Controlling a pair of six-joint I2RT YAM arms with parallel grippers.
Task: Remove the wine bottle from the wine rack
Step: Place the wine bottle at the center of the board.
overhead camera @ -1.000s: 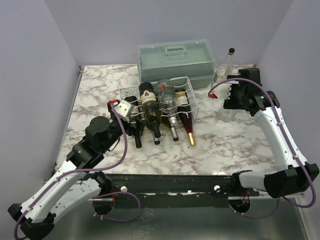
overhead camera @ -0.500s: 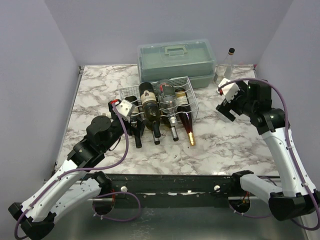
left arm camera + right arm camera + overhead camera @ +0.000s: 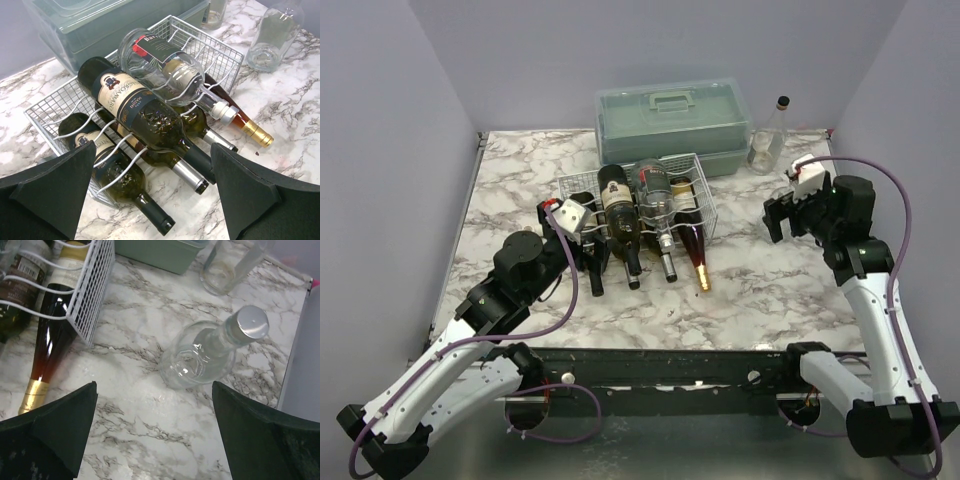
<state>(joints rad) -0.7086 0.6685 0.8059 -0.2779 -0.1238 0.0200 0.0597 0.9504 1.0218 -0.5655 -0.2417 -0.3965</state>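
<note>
Handling: wine bottle point(image 3: 142, 112) judged heavy, rigid, slippery glass, breakable.
Hold: neck, just ahead of left claw point(image 3: 152, 146), which was spread, empty.
Right claw point(image 3: 154, 382): spread, empty.

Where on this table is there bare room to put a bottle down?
Bare marble: the far-left table corner beside the wine rack, and the near-right stretch in front of the wine bottles' necks. Crowded: the middle, and the far right, where the grey-green case and two clear bottles stand.
</note>
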